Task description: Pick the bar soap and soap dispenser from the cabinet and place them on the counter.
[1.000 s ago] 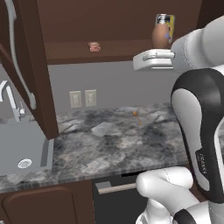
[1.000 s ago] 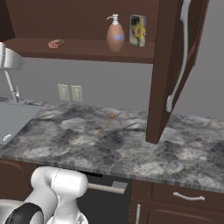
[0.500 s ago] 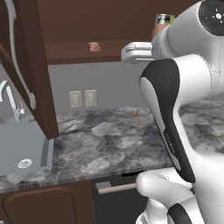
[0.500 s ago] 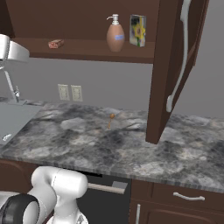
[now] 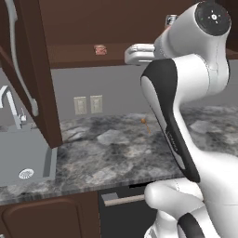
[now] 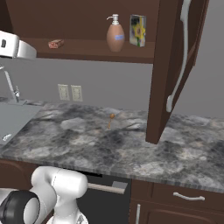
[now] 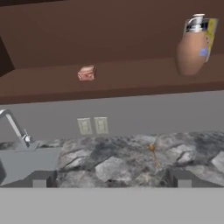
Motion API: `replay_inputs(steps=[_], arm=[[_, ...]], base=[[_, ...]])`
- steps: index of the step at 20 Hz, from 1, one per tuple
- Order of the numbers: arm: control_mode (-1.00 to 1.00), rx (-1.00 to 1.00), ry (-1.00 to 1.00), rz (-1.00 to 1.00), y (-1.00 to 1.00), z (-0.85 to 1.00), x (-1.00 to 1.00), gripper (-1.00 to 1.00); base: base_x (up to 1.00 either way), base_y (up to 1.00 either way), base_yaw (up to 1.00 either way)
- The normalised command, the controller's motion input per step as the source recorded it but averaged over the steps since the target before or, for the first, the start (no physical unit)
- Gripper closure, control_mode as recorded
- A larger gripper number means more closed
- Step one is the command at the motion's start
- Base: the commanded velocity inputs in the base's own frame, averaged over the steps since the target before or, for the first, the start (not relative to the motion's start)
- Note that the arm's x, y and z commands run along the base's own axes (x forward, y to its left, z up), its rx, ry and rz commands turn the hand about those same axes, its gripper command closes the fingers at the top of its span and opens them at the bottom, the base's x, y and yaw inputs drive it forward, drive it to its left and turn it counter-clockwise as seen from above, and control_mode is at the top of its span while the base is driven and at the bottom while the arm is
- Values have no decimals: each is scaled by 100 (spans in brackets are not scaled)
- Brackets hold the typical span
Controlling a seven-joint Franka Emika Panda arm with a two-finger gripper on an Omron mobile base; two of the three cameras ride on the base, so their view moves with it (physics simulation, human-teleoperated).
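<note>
Fingers [image 7: 41,178] spread wide, well below the bar soap [image 7: 86,73] on the cabinet [image 7: 113,83] shelf.

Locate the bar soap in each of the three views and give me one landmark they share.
Left base view: the bar soap sits on the cabinet shelf, upper middle, left of the arm.
Right base view: the bar soap lies at upper left, well left of the soap dispenser.
Hand view: the bar soap is upper left of centre on the shelf.
Shared landmark: the pair of wall outlets below the shelf.
</note>
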Motion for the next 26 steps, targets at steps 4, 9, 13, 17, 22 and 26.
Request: replay_inputs(steps=[4,9,13,17,22,26], arm=[[-100,0,-2,3,0,0,24,-100],[-100,0,-5,8,0,6,20,-100],[-100,0,-1,9,0,0,17,-100],[-100,0,0,8,0,0,21,-100],[-100,0,0,3,6,0,32,-100],[-100,0,0,0,14,0,35,-100]], base=[[0,0,0],[0,0,0],[0,0,0],[0,0,0],[0,0,0],[0,0,0]])
